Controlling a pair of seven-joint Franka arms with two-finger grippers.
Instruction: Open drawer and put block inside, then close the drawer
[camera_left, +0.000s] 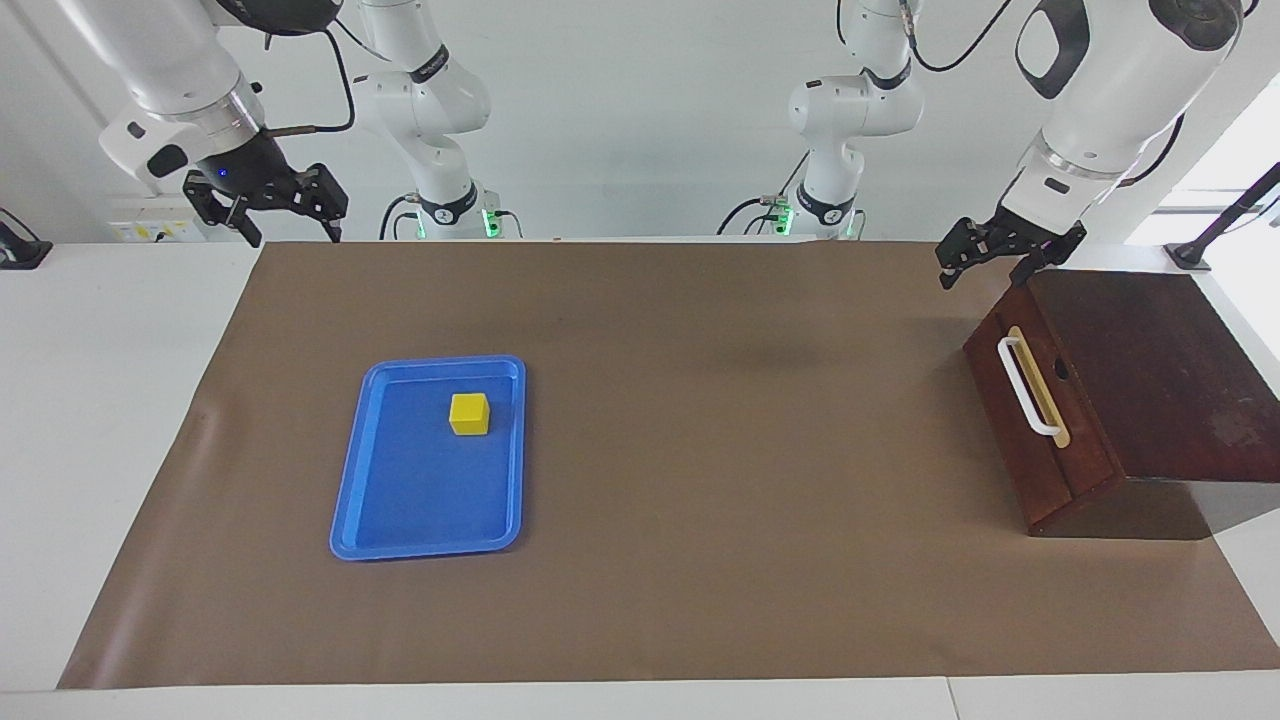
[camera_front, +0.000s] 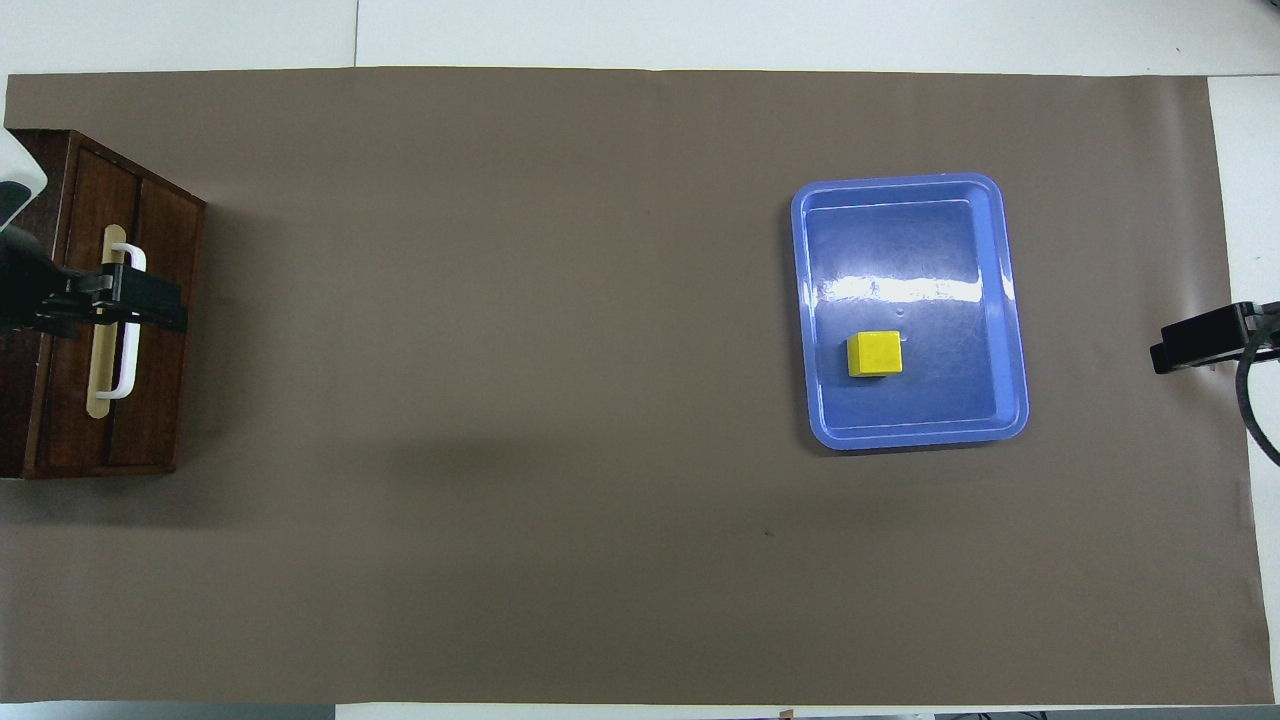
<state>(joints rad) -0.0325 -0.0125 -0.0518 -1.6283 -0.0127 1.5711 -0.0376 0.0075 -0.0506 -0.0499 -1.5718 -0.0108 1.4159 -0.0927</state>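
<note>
A white surface (camera_left: 120, 420) carries a wide brown mat (camera_left: 700, 450) that covers most of it. A plain white wall (camera_left: 640, 150) rises at the robots' end. Bright daylight enters at the left arm's end, perhaps through a window (camera_left: 1235, 160).

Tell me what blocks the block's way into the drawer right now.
The drawer itself: it is shut, its front flush in the wooden box. The block sits in the blue tray, toward the right arm's end; only bare mat lies between them.
</note>
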